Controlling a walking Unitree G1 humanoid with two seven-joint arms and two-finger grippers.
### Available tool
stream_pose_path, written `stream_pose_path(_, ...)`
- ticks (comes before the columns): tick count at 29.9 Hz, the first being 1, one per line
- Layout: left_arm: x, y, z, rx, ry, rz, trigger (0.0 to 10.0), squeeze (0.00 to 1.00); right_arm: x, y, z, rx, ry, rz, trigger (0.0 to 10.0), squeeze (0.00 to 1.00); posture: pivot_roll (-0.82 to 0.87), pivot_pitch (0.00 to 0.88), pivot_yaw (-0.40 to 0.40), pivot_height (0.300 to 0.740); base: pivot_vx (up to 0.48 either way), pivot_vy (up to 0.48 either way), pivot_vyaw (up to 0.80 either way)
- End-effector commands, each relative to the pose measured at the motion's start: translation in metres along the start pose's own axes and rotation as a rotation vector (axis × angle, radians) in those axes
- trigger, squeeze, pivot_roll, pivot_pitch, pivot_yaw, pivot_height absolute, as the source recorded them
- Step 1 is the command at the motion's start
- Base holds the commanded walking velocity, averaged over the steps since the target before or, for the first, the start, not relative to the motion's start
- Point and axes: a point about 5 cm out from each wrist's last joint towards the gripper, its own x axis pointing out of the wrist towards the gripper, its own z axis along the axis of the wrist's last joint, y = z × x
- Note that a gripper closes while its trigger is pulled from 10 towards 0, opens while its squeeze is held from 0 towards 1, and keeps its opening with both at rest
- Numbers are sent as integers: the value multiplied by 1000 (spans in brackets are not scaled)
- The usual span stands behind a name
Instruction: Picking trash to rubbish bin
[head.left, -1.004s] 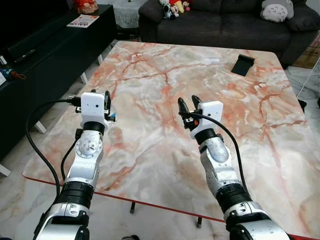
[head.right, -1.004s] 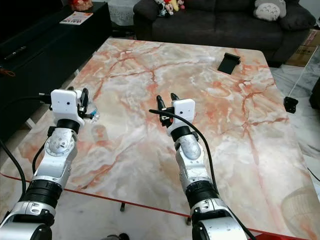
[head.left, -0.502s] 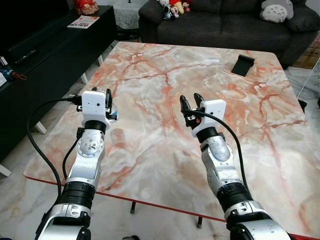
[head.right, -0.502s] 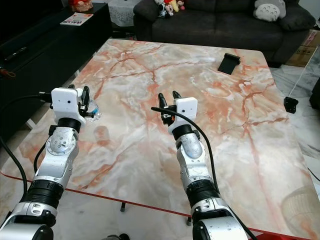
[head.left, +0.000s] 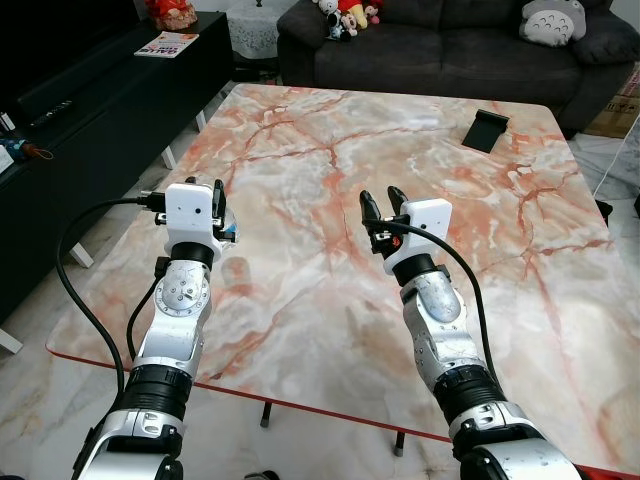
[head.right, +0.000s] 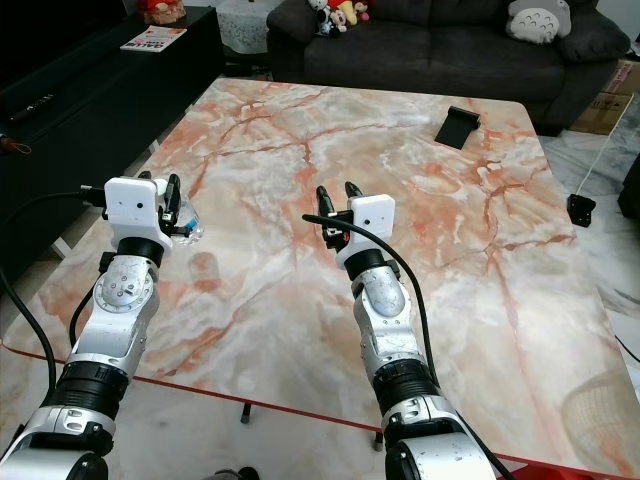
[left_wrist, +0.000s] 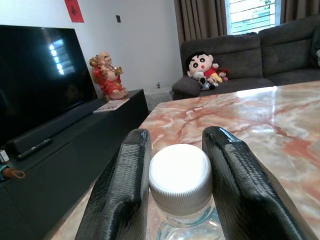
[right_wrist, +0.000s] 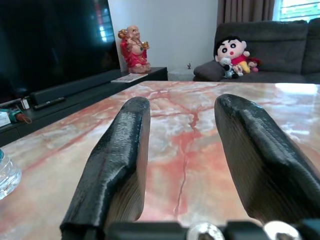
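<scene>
A small clear plastic bottle (head.left: 228, 235) with a white cap (left_wrist: 180, 177) is at the left side of the marble table (head.left: 330, 300). My left gripper (head.left: 215, 192) is shut on the bottle, with one black finger (left_wrist: 122, 190) on each side of the cap. The bottle's body hangs below the fingers, close over the tabletop. My right gripper (head.left: 380, 198) hovers over the middle of the table, open with nothing between its fingers (right_wrist: 120, 150). The bottle's edge (right_wrist: 7, 172) appears far off to the side in the right wrist view.
A black phone-like object (head.left: 487, 128) lies at the table's far right. A dark sofa (head.left: 450, 45) with plush toys stands behind the table. A black TV console (head.left: 90, 95) runs along the left, with a narrow floor gap between it and the table.
My left gripper has drifted slightly forward and right with the bottle. My right gripper has shifted a little to the right and up, still open.
</scene>
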Motion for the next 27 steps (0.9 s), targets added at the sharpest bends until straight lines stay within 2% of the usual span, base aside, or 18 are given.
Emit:
stream_pose_path(1,0,-1,5,16,-19,2,10000,0,2,2,5,-5,-23,13,10000,0,40,60,34,740,-255,0,0)
stream_pose_path(27,1,-1,6,17,-24,4,10000,0,1,3,2,-5,-14,17,10000,0,37,58,29,740,-251,0,0)
